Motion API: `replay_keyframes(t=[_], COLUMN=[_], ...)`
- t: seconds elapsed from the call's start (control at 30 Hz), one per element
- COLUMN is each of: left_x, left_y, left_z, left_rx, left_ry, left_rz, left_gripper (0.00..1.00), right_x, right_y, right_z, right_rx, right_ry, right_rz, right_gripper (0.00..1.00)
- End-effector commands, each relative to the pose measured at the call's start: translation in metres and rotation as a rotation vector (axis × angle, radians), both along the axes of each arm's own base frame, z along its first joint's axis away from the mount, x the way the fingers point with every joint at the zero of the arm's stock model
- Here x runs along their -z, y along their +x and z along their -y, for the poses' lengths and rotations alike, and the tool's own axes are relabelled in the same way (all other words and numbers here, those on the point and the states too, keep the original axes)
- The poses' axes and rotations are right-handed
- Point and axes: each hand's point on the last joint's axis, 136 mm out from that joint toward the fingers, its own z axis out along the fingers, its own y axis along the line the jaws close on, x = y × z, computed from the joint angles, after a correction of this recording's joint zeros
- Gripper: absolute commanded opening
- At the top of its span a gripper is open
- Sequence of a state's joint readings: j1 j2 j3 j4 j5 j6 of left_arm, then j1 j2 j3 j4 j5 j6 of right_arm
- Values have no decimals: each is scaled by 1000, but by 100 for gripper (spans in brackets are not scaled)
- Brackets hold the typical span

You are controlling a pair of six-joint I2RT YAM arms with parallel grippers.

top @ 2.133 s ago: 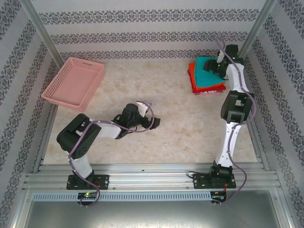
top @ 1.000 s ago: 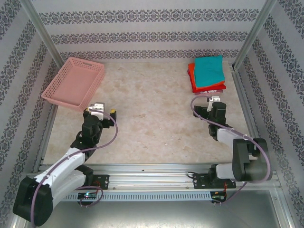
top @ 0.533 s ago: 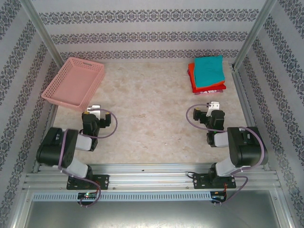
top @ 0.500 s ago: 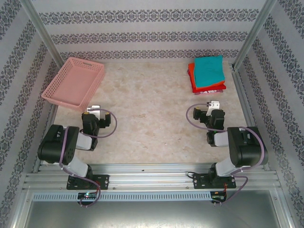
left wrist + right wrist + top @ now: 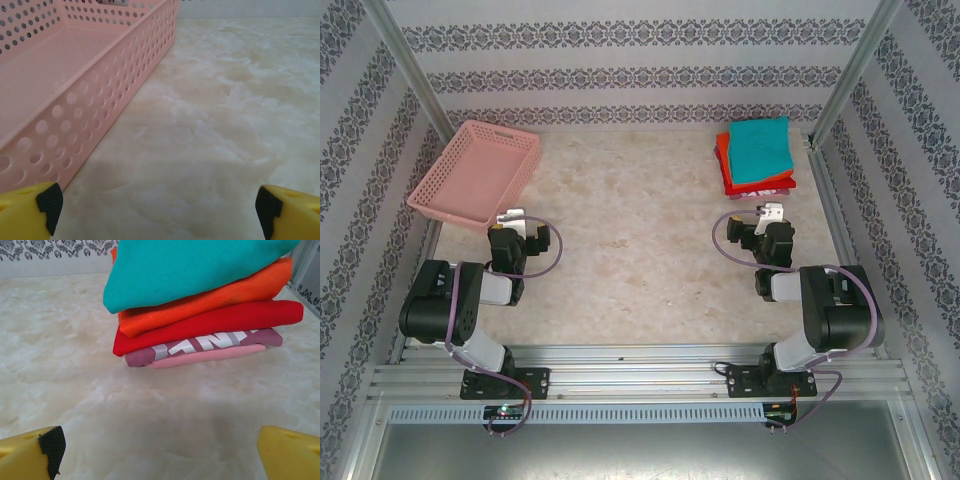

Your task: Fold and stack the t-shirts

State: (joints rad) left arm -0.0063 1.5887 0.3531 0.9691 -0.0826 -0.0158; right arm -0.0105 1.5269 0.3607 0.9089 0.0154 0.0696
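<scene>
Stack of folded t-shirts [image 5: 757, 158] sits at the far right corner of my worktop [image 5: 640, 260]. It's soft cloth w/ rounded fold edges, the layers slightly offset. In the right wrist view, top to bottom: teal tee [image 5: 200, 265], matte and smooth; orange tee [image 5: 215, 292], a bit fuzzy; red tee [image 5: 215, 320]; then a mauve layer w/ white block print [image 5: 200, 345] over a pale pink edge [image 5: 210, 355] that touches the worktop. Can't tell if those last 2 are 1 garment.

Worktop is pale cream w/ a marbled pattern, smooth w/ a slight sheen.

Pink basket [image 5: 475, 175] is at the far left. It's rigid plastic, rectangular, shallow, w/ rows of round holes in the walls, and it's set askew to the worktop edge.

My left tool [image 5: 512, 228] is low over the worktop, near the basket's near right corner w/o touching it. Its yellow fingers [image 5: 25, 212] w/ black pads are spread wide apart, w/ nothing between them but bare worktop.

My right tool [image 5: 767, 222] faces the stack from the near side, apart from it. Its jaws are also wide apart, holding nothing.
</scene>
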Motion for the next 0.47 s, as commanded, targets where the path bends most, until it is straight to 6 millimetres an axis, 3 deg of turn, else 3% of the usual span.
replay_keyframes(t=[0.0,0.17,0.43], left_x=[-8,-5,-5], left_y=[4,9,9], left_z=[-4,10,11], left_rx=[-19,70,70], left_ry=[-15,-13,-14], left_rz=[26,-3,-2], left_gripper=[100,100,100], right_x=[-13,-13,-12], right_y=[5,4,4], right_z=[0,0,0], right_rx=[2,3,4], right_ry=[-24,-26,-29], right_rz=[39,37,38], right_gripper=[98,98,98])
